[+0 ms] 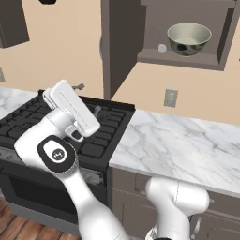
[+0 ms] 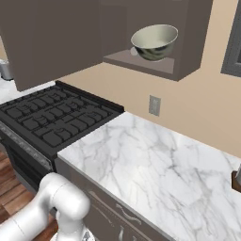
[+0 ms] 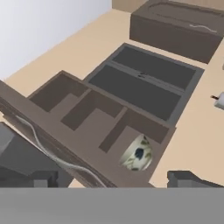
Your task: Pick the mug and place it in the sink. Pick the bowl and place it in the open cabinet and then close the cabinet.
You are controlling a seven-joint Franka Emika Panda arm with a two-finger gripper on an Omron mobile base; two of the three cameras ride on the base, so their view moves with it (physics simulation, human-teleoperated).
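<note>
Jaws wide and empty, bowl shelved in the open cabinet.

In the hand view the gripper (image 3: 111, 178) shows its two dark fingertips (image 3: 186, 178) spread far apart at six o'clock, holding nothing. The pale bowl (image 1: 189, 38) sits upright on the cabinet (image 1: 180, 58) shelf, at one o'clock in the left base view, the door (image 2: 49, 40) swung open. Below lie the marble desk (image 1: 183, 143) and black stove (image 1: 70, 126).

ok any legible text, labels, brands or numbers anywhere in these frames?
None readable.
Arm joint cap: a small light emblem, not legible as letters.
Bowl in the cabinet: dark pattern inside, no text.
Wall outlet: blank.
Stove: no markings visible.
</note>
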